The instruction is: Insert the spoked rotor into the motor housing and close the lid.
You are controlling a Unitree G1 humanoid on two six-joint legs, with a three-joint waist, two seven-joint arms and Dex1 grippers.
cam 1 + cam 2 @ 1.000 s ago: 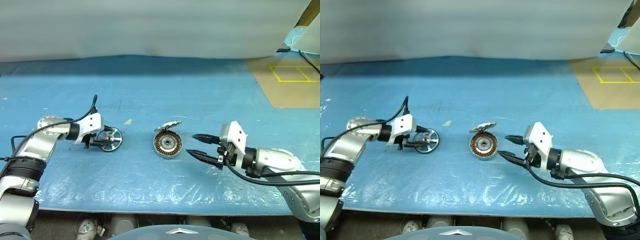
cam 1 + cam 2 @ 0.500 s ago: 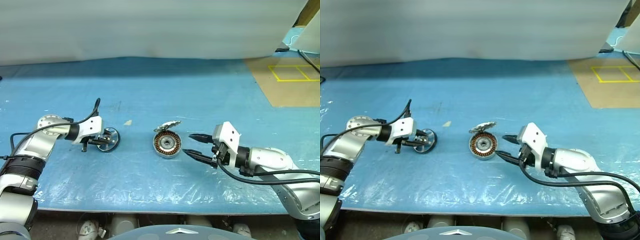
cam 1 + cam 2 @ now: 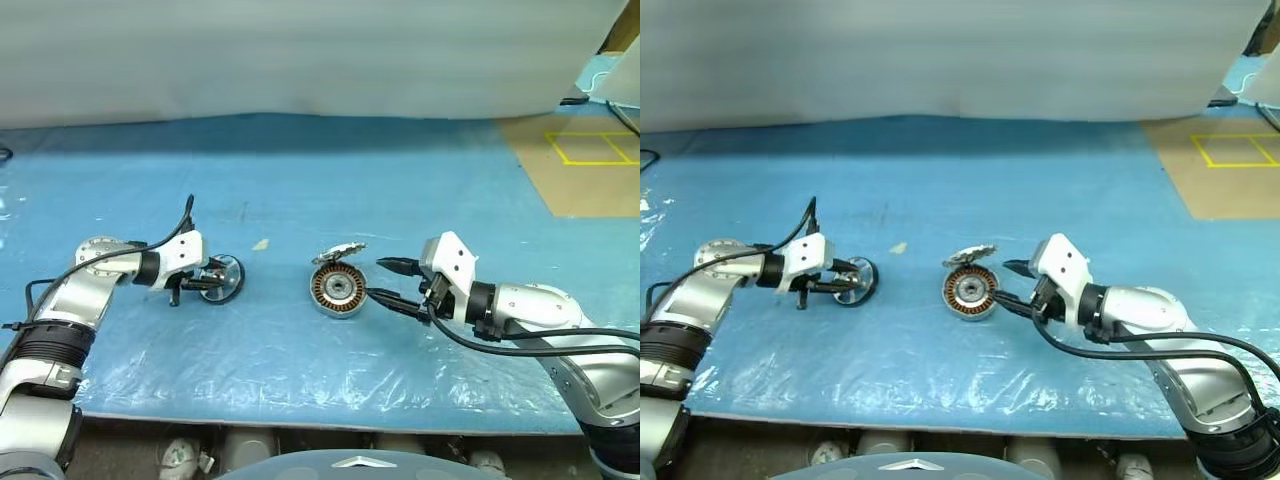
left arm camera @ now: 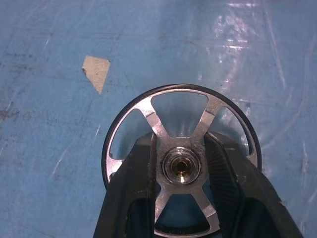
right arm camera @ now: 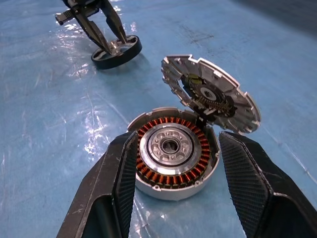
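Since left gripper (image 4: 181, 168) pinched only hub of grey spoked metal rotor (image 4: 179, 159), wheel might have slipped on lifting; right gripper (image 5: 173, 163) stood spread short of round silver copper-wound motor housing (image 5: 172, 151), apparently untouching, hinged toothed silver lid (image 5: 210, 92) upright.

The counter (image 3: 330, 170) is covered in blue plastic sheeting. On it lie a small pale scrap (image 3: 260, 244) and the motor housing (image 3: 337, 290) with the lid (image 3: 339, 252) standing tilted at its far edge.

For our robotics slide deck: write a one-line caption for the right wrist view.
Open right gripper points at the motor housing, its lid hinged up; beyond, the left gripper grips the spoked rotor.
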